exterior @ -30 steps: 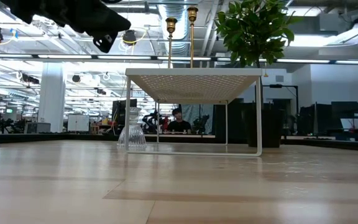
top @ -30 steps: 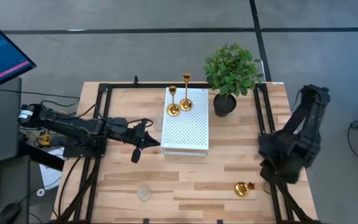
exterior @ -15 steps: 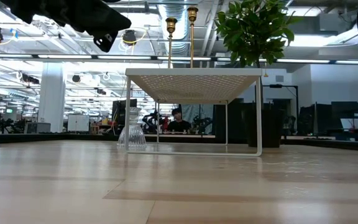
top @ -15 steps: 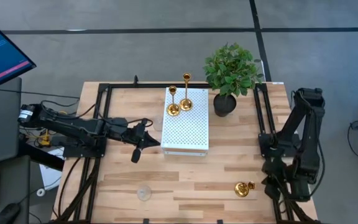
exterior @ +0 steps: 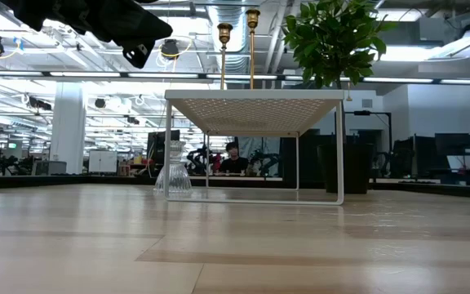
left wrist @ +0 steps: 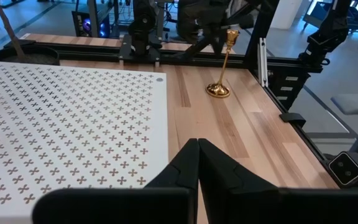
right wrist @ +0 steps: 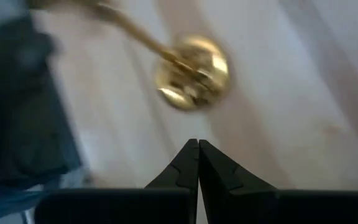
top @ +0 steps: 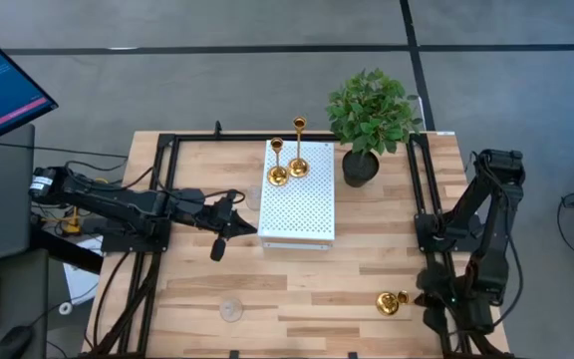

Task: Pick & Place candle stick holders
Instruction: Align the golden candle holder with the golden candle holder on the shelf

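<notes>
My left pincer [top: 219, 242] hangs pinched together, empty, just beside the white box [top: 299, 214]. Two gold candle holders [top: 287, 170] stand on that box's far end, well ahead of it. A glass holder [top: 231, 310] sits nearer the table's front. My right pincer [right wrist: 197, 163], also together, hovers close by a third gold holder [top: 391, 302].

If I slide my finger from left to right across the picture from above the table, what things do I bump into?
Left gripper → clear glass holder → white perforated box → potted plant → gold candle stick holder → right gripper.
</notes>
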You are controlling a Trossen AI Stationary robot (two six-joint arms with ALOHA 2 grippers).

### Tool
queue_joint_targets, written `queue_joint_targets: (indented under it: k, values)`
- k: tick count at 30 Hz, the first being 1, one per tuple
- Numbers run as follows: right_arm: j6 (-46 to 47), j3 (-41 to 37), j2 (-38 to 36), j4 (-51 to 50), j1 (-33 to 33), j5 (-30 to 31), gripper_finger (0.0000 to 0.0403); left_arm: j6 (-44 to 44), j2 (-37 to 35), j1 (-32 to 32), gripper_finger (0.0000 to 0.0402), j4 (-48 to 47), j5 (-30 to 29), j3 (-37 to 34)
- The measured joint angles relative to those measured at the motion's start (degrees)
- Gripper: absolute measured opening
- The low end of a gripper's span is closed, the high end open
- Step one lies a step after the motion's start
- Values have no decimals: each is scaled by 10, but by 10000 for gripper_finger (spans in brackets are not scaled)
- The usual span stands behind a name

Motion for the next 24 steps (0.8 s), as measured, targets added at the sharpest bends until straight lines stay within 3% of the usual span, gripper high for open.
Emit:
queue_joint_targets:
  k: [3,5,15,24]
  values:
    - [-83,0,0,51,5,89,0,0,0,0,5,2,0,0]
    - [-125,0,0,70,6,108,0,0,0,0,4,2,0,0]
    - [-57,0,0,40,-4,104,9,0,0,0,5,2,0,0]
    - [-57,0,0,40,-7,106,99,0,0,0,4,2,0,0]
